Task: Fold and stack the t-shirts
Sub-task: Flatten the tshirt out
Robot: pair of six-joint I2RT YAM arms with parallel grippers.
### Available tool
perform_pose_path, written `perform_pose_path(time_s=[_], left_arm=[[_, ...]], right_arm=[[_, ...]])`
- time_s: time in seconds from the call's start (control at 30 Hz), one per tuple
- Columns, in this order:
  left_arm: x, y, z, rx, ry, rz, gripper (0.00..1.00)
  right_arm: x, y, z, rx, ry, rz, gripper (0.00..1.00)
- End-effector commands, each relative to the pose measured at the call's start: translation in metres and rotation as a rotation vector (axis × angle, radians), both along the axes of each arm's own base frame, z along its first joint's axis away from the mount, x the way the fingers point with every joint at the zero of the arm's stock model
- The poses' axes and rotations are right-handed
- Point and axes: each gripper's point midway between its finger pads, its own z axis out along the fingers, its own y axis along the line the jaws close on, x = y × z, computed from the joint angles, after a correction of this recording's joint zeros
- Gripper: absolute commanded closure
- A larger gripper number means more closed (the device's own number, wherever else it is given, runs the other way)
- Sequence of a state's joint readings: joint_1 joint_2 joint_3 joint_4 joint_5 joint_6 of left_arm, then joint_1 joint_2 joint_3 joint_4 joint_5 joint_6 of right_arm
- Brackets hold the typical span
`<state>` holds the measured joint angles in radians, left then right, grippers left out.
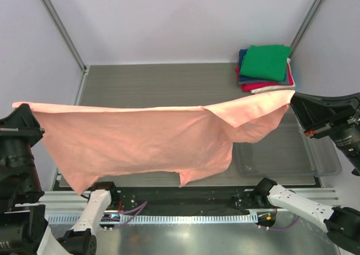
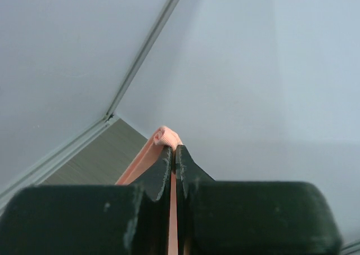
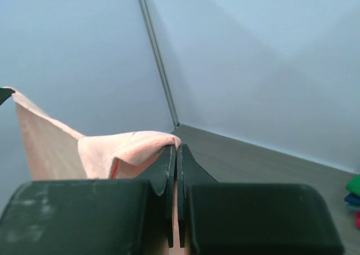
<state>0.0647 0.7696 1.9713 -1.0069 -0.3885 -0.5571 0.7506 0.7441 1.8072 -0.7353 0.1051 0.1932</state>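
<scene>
The salmon-pink t-shirt (image 1: 146, 139) hangs stretched in the air across the table, held at both ends. My left gripper (image 1: 23, 110) is shut on its left corner; the pink cloth (image 2: 163, 138) bulges above the closed jaws in the left wrist view. My right gripper (image 1: 292, 97) is shut on the right end; the cloth (image 3: 124, 148) drapes left of the closed jaws in the right wrist view. A stack of folded t-shirts (image 1: 265, 68), green on top over navy, red and cream, lies at the back right.
A clear plastic tray (image 1: 304, 153) lies on the table at the right, partly under the hanging shirt. The grey table (image 1: 163, 86) is walled by white panels. The arm bases sit along the near rail (image 1: 180, 213).
</scene>
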Motion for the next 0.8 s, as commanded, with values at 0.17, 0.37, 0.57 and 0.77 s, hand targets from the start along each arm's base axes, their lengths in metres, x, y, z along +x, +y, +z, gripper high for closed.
perform_pose_path(time_s=[0.17,0.37,0.57,0.77], left_arm=[[0.080,0.010,-0.021,0.062,0.210,0.025,1.00],[0.221,0.018,-0.160,0.053,0.699,-0.028,1.00],[0.332,0.041,-0.329,-0.199,1.069,-0.159,0.66],[0.329,0.038,-0.338,-0.164,1.086,-0.172,0.38]], right_arm=[[0.118,0.039,-0.004,-0.273,0.029,-0.295,0.99],[0.302,0.093,-0.132,-0.549,0.268,-0.385,0.99],[0.459,0.091,-0.242,-0.539,0.558,-0.414,0.19],[0.458,0.105,-0.263,-0.443,0.598,-0.355,0.00]])
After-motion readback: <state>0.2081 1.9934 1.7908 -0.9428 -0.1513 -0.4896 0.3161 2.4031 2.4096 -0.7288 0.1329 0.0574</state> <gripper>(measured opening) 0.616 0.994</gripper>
